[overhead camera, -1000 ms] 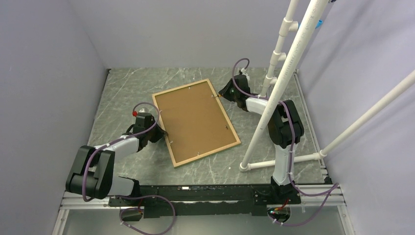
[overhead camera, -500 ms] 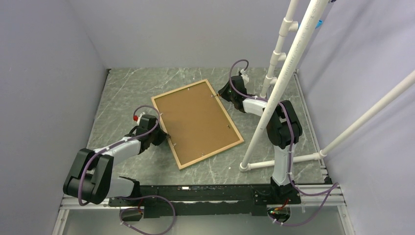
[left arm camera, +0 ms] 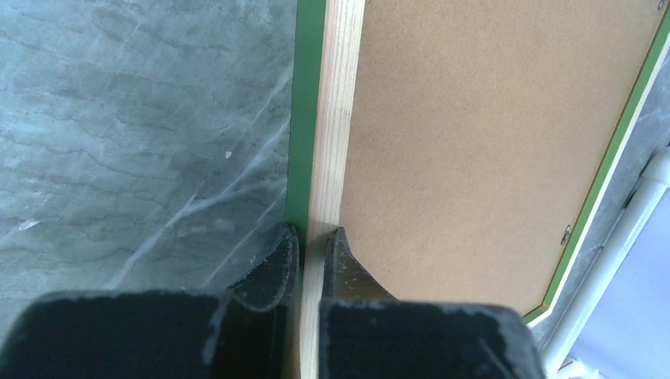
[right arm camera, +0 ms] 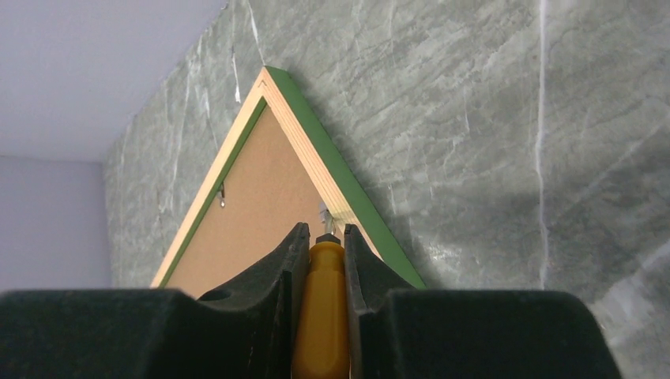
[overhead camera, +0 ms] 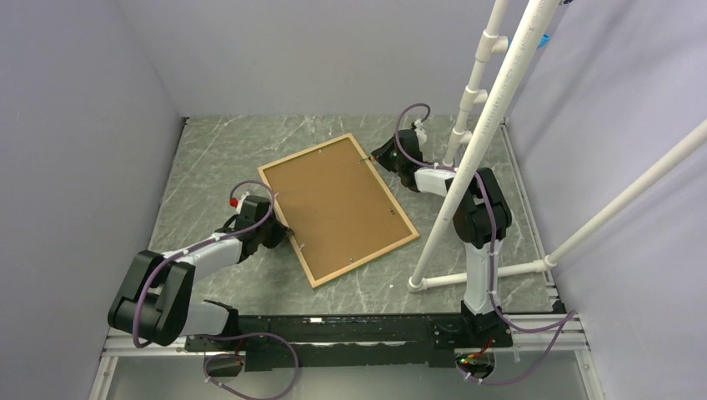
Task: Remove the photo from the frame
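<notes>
Left wrist view: the left gripper (left arm camera: 310, 245) was clamped on the frame's (left arm camera: 336, 118) pale wood rim, green face down on the marbled table (overhead camera: 217, 158). The right gripper (right arm camera: 322, 237) gripped a yellow-handled tool (right arm camera: 320, 308) at the far corner. Since a second earlier, the frame's near corner had slid rightward. The flat brown fibrous backing board (left arm camera: 474, 142) faced up.

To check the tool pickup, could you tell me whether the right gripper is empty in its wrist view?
No, the right gripper is shut on a yellow tool handle whose tip points at the frame.
</notes>
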You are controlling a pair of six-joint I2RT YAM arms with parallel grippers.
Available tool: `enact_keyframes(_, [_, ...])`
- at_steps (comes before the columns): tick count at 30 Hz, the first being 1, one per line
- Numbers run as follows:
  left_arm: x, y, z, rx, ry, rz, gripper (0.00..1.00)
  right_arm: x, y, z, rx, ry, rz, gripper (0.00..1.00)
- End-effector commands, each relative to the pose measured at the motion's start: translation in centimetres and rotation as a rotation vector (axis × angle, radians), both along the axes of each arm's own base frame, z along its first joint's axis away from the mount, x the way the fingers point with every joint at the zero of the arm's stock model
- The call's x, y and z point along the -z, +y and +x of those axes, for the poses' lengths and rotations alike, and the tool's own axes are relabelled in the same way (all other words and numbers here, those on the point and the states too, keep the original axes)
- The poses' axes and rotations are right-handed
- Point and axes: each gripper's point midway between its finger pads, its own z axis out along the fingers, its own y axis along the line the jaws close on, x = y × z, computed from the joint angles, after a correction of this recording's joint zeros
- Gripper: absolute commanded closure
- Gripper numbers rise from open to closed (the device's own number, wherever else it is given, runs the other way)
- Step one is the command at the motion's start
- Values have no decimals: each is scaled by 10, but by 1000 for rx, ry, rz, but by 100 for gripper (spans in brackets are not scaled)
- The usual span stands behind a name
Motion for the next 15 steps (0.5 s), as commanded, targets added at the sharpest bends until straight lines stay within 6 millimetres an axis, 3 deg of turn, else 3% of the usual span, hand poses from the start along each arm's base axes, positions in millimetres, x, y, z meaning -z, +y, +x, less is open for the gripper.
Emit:
enact_keyframes(1, [27,-8,-33,56,141,-27,100,37,9,-9,-73,71,9,100])
enact_keyframes(9, [24,-11,-31,105,118,-20,100,43,25,-27,-238,55,56,100])
enact_keyframes(15, [22,-10,-30,110,106,-9,100,25,26,-36,-285,46,96,100])
